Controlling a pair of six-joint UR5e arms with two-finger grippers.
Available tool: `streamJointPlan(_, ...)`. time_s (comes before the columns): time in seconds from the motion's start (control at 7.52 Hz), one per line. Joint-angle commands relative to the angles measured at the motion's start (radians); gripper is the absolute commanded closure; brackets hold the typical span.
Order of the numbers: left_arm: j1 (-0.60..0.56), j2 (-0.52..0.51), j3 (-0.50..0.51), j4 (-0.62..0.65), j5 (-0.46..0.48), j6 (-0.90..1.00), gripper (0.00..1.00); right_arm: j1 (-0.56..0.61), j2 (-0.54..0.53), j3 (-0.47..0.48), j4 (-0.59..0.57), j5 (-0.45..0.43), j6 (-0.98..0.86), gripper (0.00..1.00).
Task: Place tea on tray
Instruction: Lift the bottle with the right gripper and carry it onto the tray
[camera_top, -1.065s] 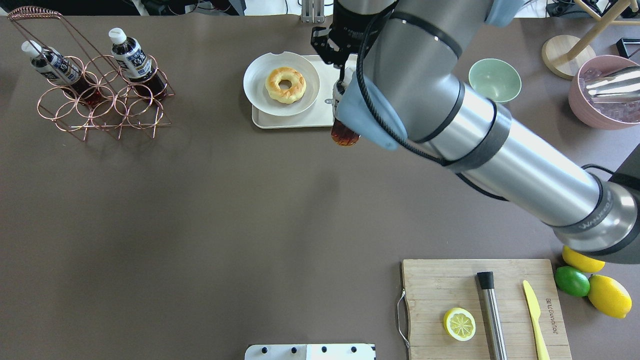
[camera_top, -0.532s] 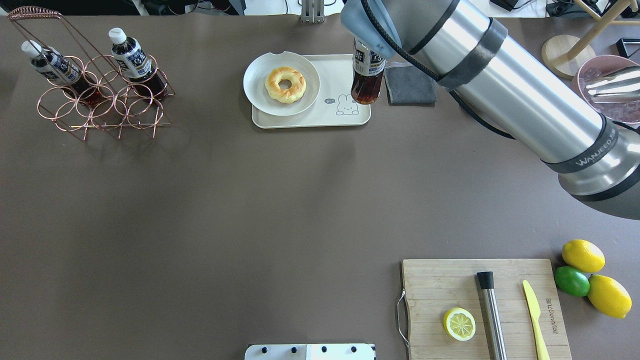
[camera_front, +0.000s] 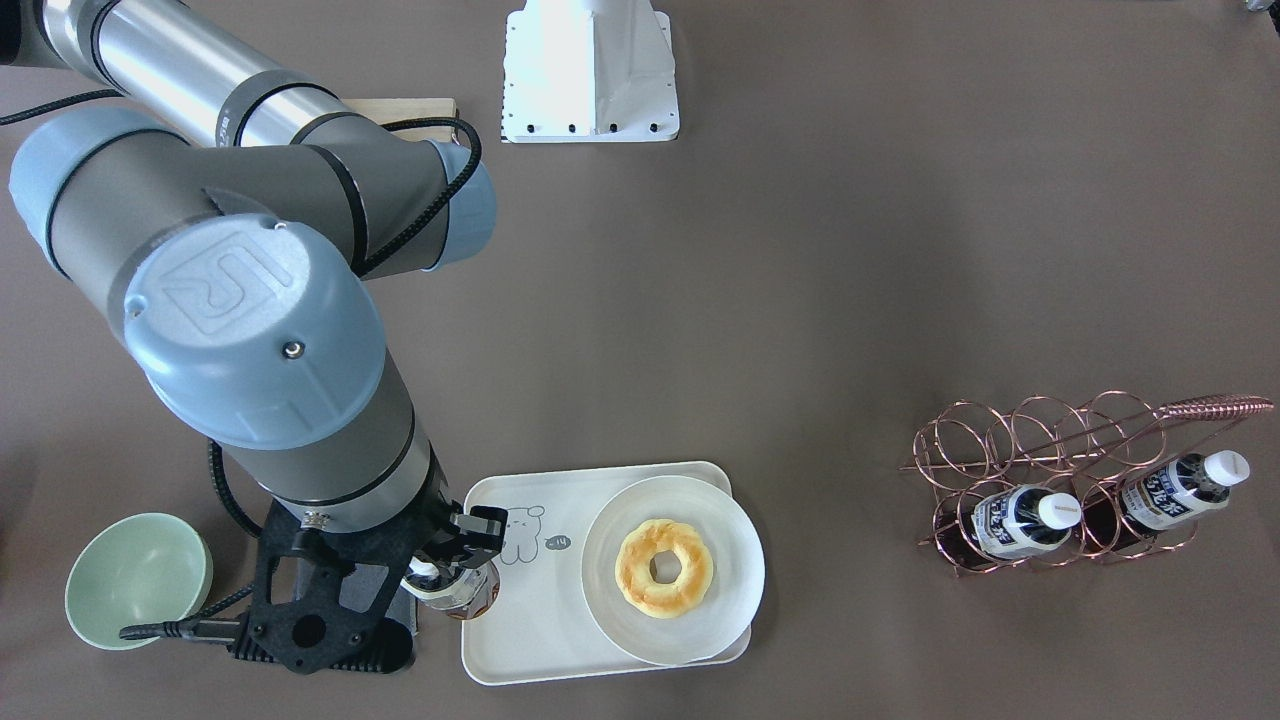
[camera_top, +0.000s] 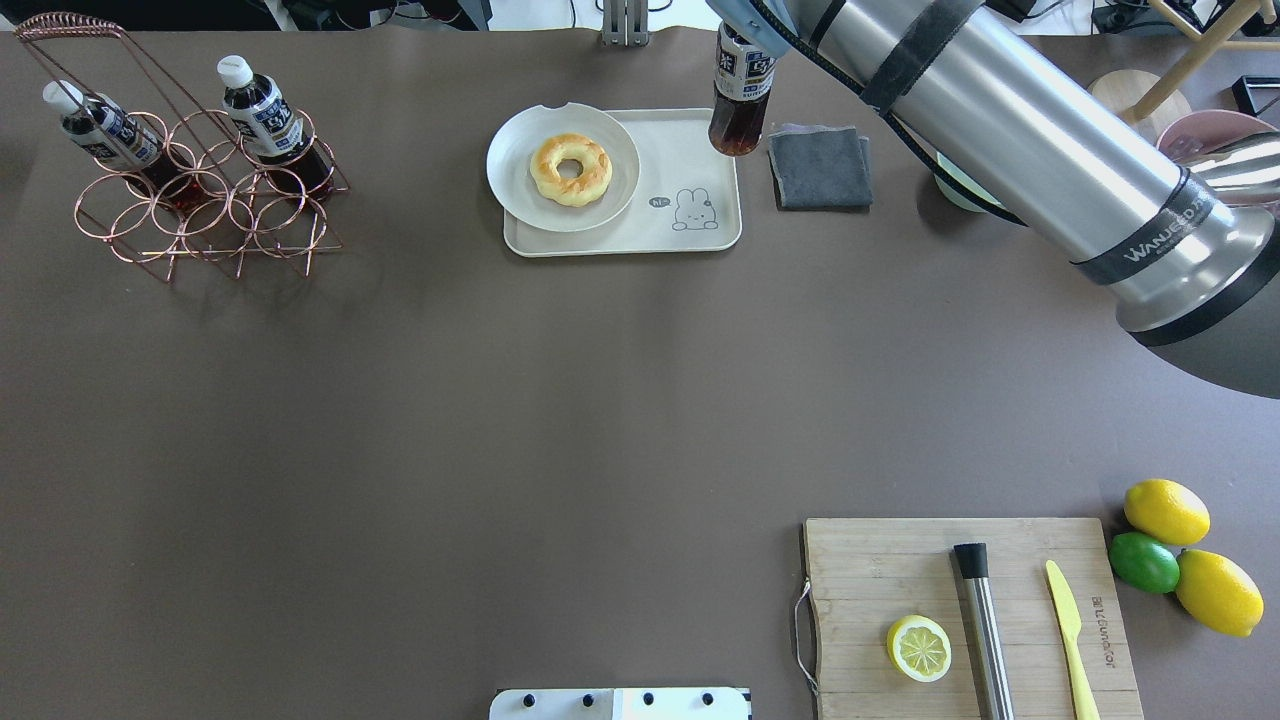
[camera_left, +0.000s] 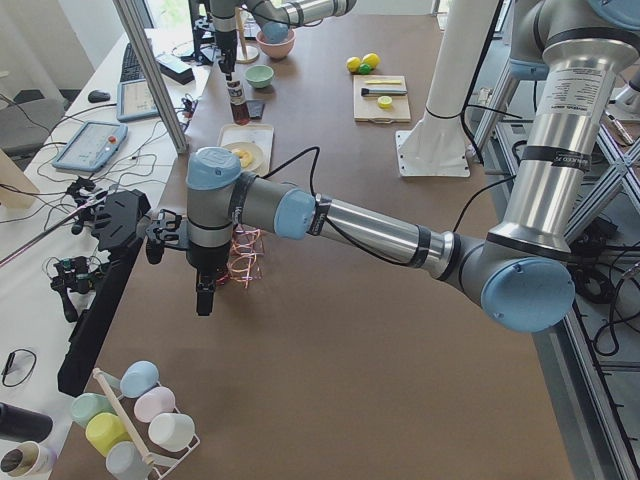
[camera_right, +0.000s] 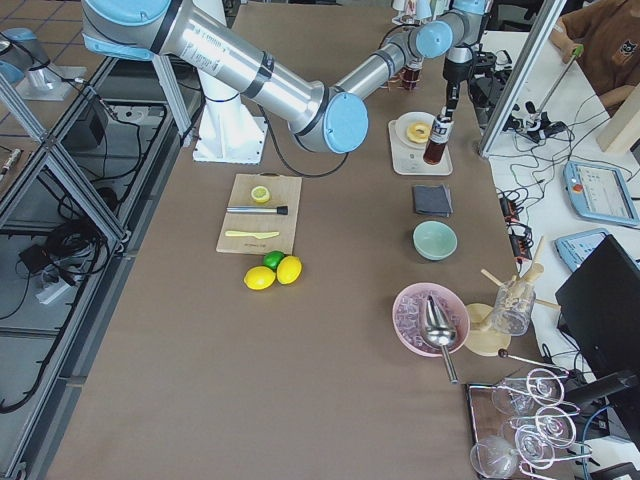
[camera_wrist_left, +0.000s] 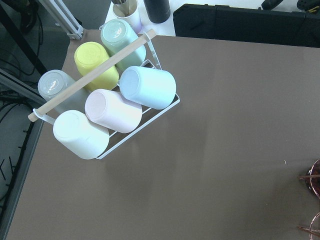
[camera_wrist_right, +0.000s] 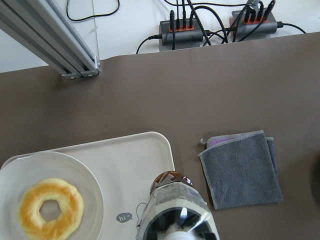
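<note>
The right gripper (camera_front: 445, 572) has its fingers (camera_front: 484, 524) pinching the tea bottle (camera_top: 738, 110) near the cap. The bottle is upright over the tray (camera_top: 715, 235) edge nearest the grey cloth (camera_top: 820, 168); contact with the tray cannot be determined. The left gripper (camera_left: 203, 298) is above the surface (camera_top: 500, 400) beside the copper rack (camera_left: 243, 262); finger state cannot be determined.

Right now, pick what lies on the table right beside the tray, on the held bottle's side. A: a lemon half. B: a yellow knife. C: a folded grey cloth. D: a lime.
C: the folded grey cloth lies on the table just off the short edge of the tray, close by the tea.
</note>
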Motion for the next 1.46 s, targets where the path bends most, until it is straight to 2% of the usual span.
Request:
streamJointPlan(0.0, 0.000, -0.020, 0.032, -0.002, 0.002, 0.002, 0.02, -0.064, -0.002, -0.014, 0.058, -0.013, 0.052, 1.00)
streamJointPlan(0.27, 0.000, -0.028, 0.039, -0.002, 0.002, 0.002, 0.02, -0.071, -0.007, -0.014, 0.058, -0.047, 0.046, 1.00)
streamJointPlan(1.06, 0.000, -0.033, 0.050, -0.002, 0.002, 0.002, 0.02, -0.073, -0.024, -0.015, 0.082, -0.070, 0.040, 1.00)
streamJointPlan(1.2, 0.002, -0.031, 0.053, -0.002, 0.002, 0.002, 0.02, -0.073, -0.033, -0.017, 0.107, -0.071, 0.043, 0.81)
streamJointPlan(1.33, 0.002, -0.031, 0.056, -0.002, 0.002, 0.002, 0.02, -0.073, -0.035, -0.017, 0.107, -0.071, 0.040, 0.35)
